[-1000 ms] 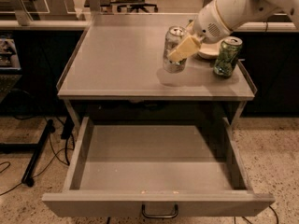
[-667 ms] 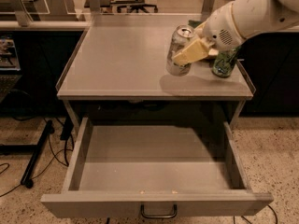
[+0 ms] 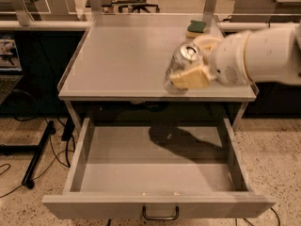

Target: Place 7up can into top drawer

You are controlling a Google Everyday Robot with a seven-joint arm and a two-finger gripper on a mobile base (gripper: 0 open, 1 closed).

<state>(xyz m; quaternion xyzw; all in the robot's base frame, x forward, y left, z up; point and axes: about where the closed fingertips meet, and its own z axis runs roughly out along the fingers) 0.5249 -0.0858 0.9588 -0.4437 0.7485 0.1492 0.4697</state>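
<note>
Your claw pinches the can from the right, with its beige fingers pressed against the can's lower body. The can is tilted, its silver top turned up toward the camera, and it sits over the front right part of the tabletop. It does not touch the surface. Below, the drawer stands open, its dark handle at the centre of the front panel. A green sponge lies near the tabletop's back edge, well apart from the can.

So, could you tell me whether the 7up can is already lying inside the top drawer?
No, the end effector grips the 7up can, tilted, above the table's front edge, with the open top drawer below it.
</note>
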